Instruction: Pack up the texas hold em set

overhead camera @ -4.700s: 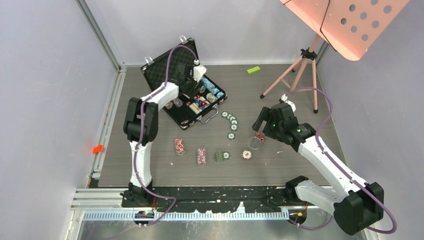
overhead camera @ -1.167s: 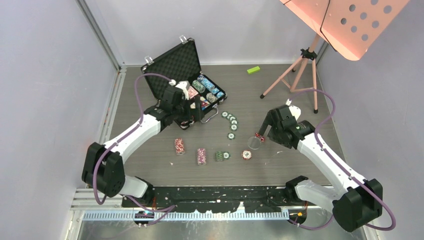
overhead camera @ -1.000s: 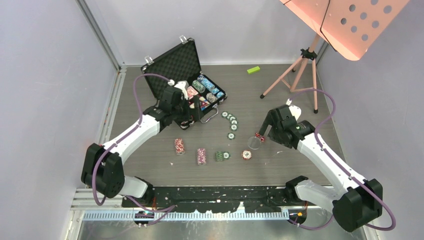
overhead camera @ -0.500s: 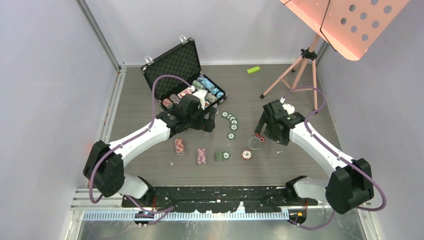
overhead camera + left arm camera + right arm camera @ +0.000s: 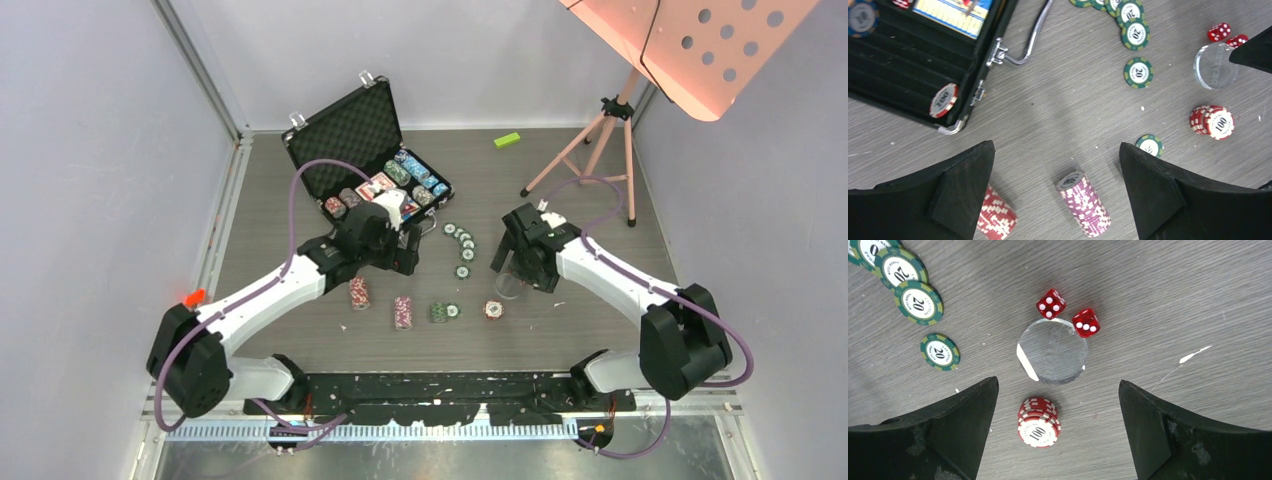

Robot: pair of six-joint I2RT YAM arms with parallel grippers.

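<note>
Top external: the half-filled case [image 5: 345,125] lies open beyond the left pincer [image 5: 405,255]; left wrist: that pincer gapes empty above a pink chip stack [image 5: 1083,202]; right wrist: the right pincer [image 5: 1058,381] gapes empty over unpacked dice [image 5: 1050,303] and chips [image 5: 1038,422].

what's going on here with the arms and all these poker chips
Two robot arms are packing a poker set into the open black briefcase. Neither holds anything. The left fingers stand open above a pink chip stack; the right fingers stand open over a clear disc, two red dice and a red 100 stack. Some chips sit in the case, while green 20 chips lie loose on the table.
</note>
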